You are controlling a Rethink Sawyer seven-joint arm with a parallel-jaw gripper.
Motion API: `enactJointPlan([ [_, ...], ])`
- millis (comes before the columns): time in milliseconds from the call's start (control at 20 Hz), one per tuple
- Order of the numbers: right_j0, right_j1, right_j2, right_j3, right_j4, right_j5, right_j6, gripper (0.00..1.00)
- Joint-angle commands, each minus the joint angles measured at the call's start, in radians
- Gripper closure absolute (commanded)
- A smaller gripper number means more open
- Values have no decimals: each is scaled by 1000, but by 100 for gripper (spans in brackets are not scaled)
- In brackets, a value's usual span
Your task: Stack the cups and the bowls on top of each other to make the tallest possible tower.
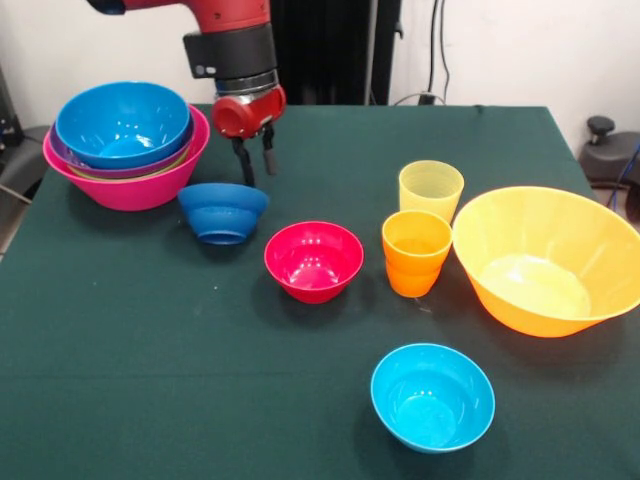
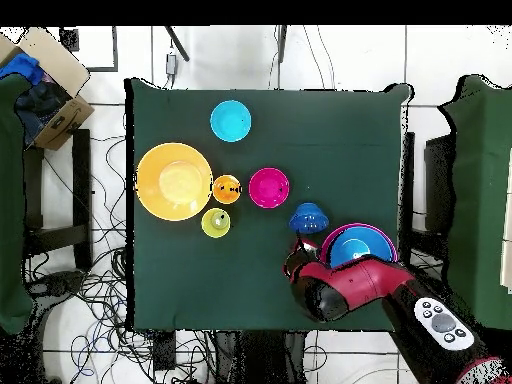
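Jaws fully open, empty, just behind dark blue bowl (image 1: 222, 211), beside tower (image 1: 126, 150).

Red arm (image 1: 225, 25), black wrist band, two dark fingers (image 1: 270, 152)

So on the dark green cloth counter (image 1: 120, 380), front view: the nested stack of glossy plastic bowls (image 1: 125, 140) sits far left. The small dark blue plastic bowl (image 1: 223, 211) is just in front of it, right under the red robot gripper (image 1: 256, 160). Right of that comes the small red plastic bowl (image 1: 313, 261), then the orange plastic tumbler (image 1: 416, 251) with the pale yellow translucent tumbler (image 1: 431, 188) behind it. The large orange plastic bowl (image 1: 545, 260) is far right, and the small cyan plastic bowl (image 1: 432, 396) sits nearest the camera.
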Motion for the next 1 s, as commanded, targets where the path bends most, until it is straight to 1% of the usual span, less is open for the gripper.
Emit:
enactJointPlan([
  [50, -111, 24, 203, 88, 1, 202, -215, 0],
  [150, -177, 59, 257, 124, 81, 266, -219, 0],
  [250, -232, 95, 295, 164, 106, 281, -212, 0],
  [300, -249, 101, 310, 191, 110, 278, -201, 0],
  [350, -259, 110, 314, 205, 99, 265, -189, 0],
  [500, -262, 96, 322, 246, 50, 215, -139, 0],
  [650, -252, 81, 324, 261, -2, 175, -104, 0],
  [700, -258, 91, 319, 254, -23, 166, -107, 0],
  [850, -237, 92, 299, 239, -83, 121, -84, 0],
  [900, -242, 101, 295, 234, -104, 114, -90, 0],
  [1000, -230, 104, 274, 226, -155, 79, -64, 0],
])
